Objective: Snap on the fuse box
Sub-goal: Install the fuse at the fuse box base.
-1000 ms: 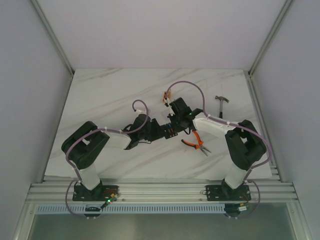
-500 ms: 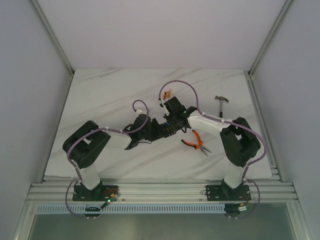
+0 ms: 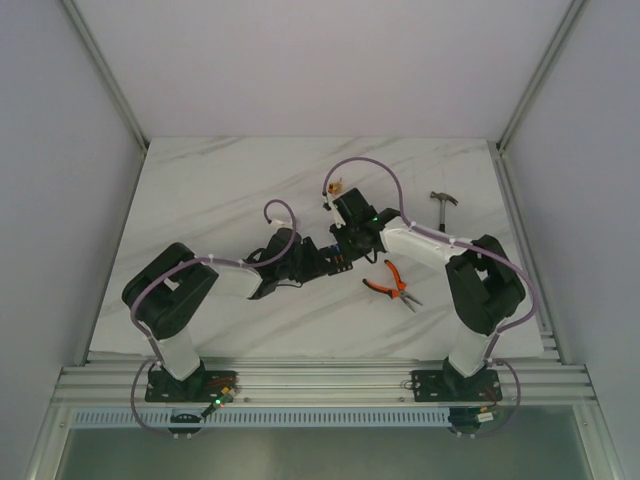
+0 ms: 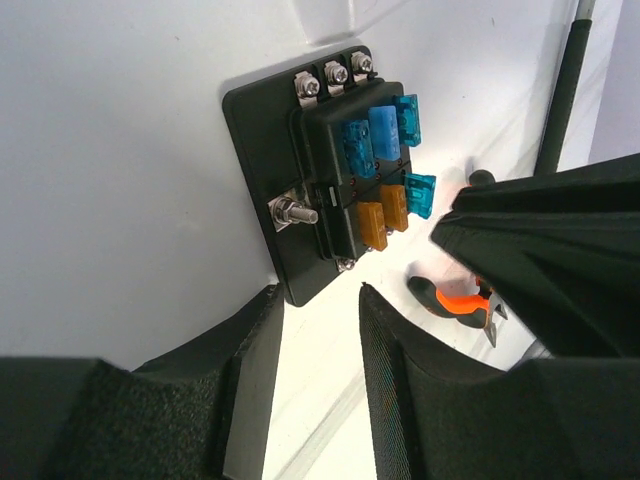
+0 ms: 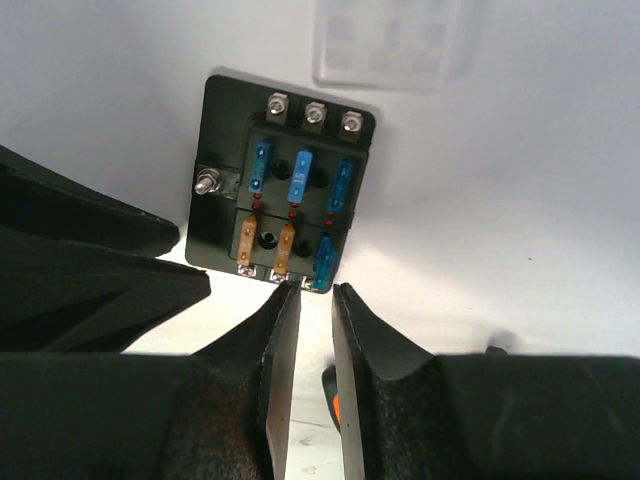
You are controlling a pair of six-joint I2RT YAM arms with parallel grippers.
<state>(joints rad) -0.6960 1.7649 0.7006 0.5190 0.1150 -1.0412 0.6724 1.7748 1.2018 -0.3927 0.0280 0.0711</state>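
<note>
The fuse box [image 5: 285,210] lies flat and uncovered on the white marble table [image 3: 220,190], near its centre, between the two arms' wrists. Its sockets hold six fuses: three blue in the row beside the three screw terminals, two amber and one teal in the other row.

The left gripper [image 4: 320,300] hovers at the box's corner with its fingers spread and nothing between them. The right gripper [image 5: 315,290] sits at the box's 6 o'clock edge in its own view, fingers narrowly parted and gripping nothing.

A pale translucent panel [image 5: 385,45] rests at the box's 12 o'clock. Orange-handled pliers [image 3: 390,285] lie toward 4 o'clock and a hammer [image 3: 443,203] toward 2 o'clock.

Since a second ago the right wrist has edged toward 9 o'clock. The left arm, pliers and hammer are unmoved.
</note>
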